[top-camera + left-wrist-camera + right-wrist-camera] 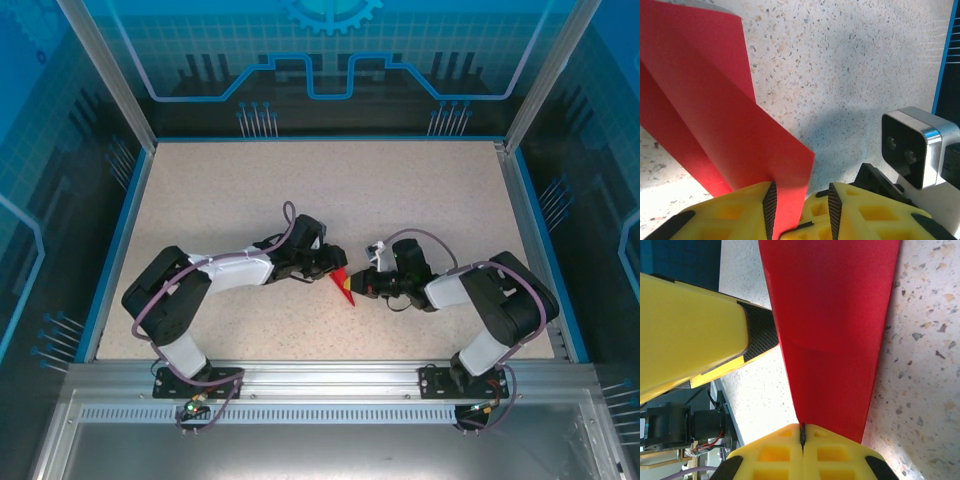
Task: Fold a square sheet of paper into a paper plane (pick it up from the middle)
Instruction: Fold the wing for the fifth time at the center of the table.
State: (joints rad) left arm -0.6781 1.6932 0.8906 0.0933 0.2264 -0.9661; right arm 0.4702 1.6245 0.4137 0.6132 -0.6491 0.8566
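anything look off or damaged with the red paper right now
Nothing stands out. The folded red paper has straight, clean creases and no visible tear. The right gripper is shut on it, and one corner sits between the left gripper's open jaws, against one pad.

Top cam: fixed high behind the arm bases, looking down at the table (420,190), with the red paper (343,285) small near centre. Wrist cams sit very close to the paper on opposite sides, looking past the left gripper (801,192) and right gripper (802,427). All three views share the paper.
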